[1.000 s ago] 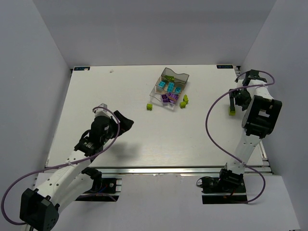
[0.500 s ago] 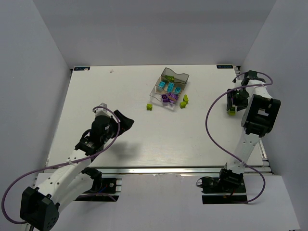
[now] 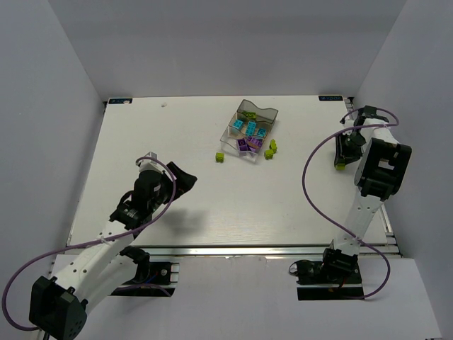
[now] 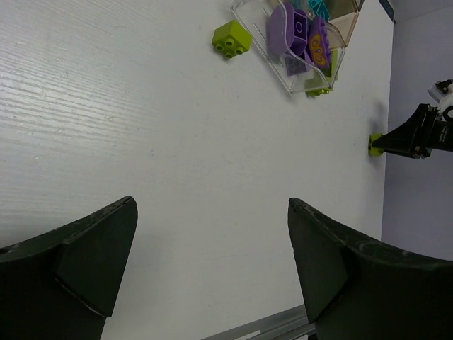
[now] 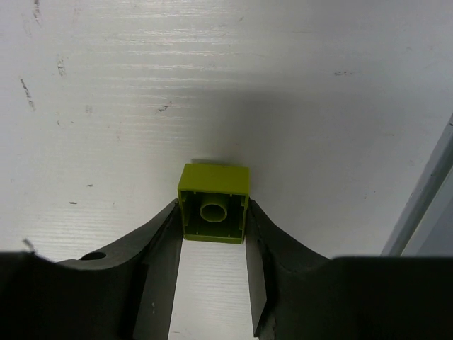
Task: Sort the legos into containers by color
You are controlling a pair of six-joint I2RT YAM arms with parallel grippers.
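My right gripper (image 3: 342,159) is at the table's far right edge. In the right wrist view it (image 5: 212,212) is shut on a lime green lego (image 5: 213,202) with its hollow underside facing the camera, close over the table. The clear three-compartment tray (image 3: 231,129) stands at the back middle, with cyan legos (image 3: 248,128), purple legos (image 3: 247,144) and a green one in its smoky end (image 3: 253,113). Loose green legos lie at its left (image 3: 220,156) and right (image 3: 270,150). My left gripper (image 3: 181,180) is open and empty over bare table, well short of the tray (image 4: 283,74).
The left wrist view shows a loose green lego (image 4: 231,37) near the tray's corner and the right gripper's tip (image 4: 410,138) far off. A metal rail (image 5: 425,191) runs along the table's right edge beside the right gripper. Grey walls enclose the table.
The right gripper has lowered slightly and closed on the lego; the green lego stays at about the same spot. The left arm has not moved.
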